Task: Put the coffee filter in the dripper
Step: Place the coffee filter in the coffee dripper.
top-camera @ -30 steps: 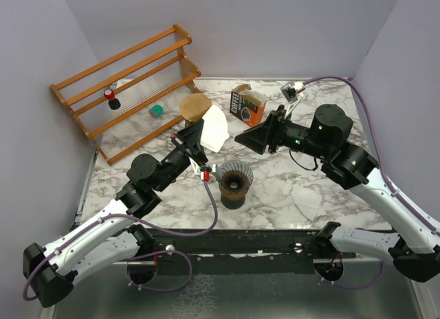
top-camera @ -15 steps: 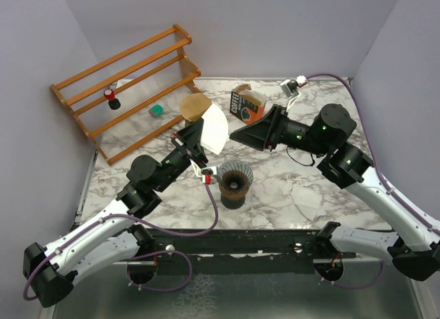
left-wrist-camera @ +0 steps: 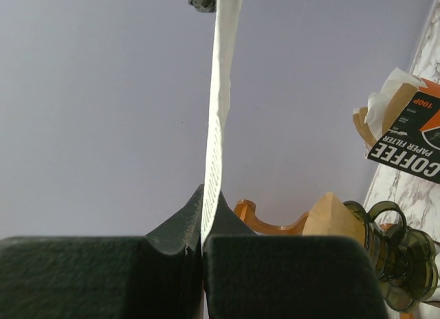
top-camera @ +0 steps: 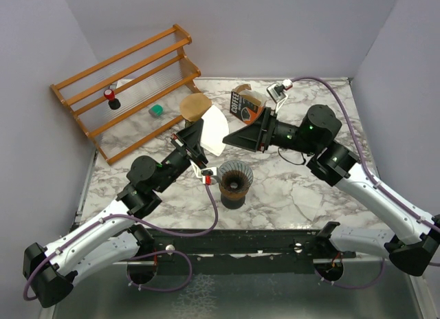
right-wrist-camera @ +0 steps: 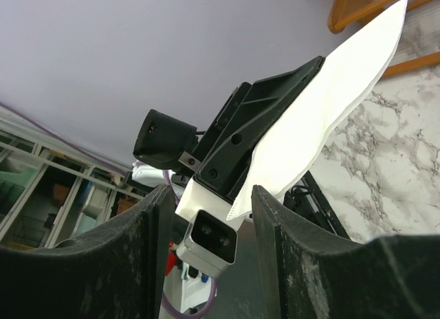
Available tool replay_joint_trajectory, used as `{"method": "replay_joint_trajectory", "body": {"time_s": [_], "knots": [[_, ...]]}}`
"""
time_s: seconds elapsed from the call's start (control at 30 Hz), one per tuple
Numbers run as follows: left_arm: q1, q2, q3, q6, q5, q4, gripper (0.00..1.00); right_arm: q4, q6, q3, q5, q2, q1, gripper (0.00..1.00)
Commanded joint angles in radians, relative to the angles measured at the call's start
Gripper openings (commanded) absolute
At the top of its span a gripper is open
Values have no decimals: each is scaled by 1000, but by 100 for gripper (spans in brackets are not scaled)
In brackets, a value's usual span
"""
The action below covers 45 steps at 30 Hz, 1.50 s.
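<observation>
My left gripper (top-camera: 195, 132) is shut on a white paper coffee filter (top-camera: 215, 128) and holds it up in the air left of and above the dark glass dripper (top-camera: 234, 179). In the left wrist view the filter (left-wrist-camera: 218, 113) shows edge-on, pinched between the two pads. My right gripper (top-camera: 234, 138) is open and sits just right of the filter, its fingertips close to the filter's lower edge. In the right wrist view the filter (right-wrist-camera: 323, 126) and the left gripper lie between and beyond my open fingers (right-wrist-camera: 155, 223).
An orange coffee filter box (top-camera: 246, 106) stands at the back. A brown filter on a glass stand (top-camera: 195, 107) is behind the white one. A wooden rack (top-camera: 127, 85) occupies the back left, with a red-capped item (top-camera: 110, 95) and a green object (top-camera: 157, 111).
My right gripper has moved left, toward the filter held by my left gripper. The left arm and the filter have barely moved.
</observation>
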Motion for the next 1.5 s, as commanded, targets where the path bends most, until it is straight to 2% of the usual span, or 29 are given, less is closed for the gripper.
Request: {"method": "replay_joint_trajectory", "body": {"time_s": [0.0,0.3,0.9,1.47], "knots": [[2,-13,-12,-4,18,25,0,37,2,-16,-13,-20,4,53],[2,-7,-13,-25,20,25,0,52,-8,-49,15,-70,4,53],[2,-6,-3,-71,46,28,0,69,-2,-57,-6,-27,4,53],[2,-4,2,-108,36,29,0,99,-5,-112,0,-72,4,53]]}}
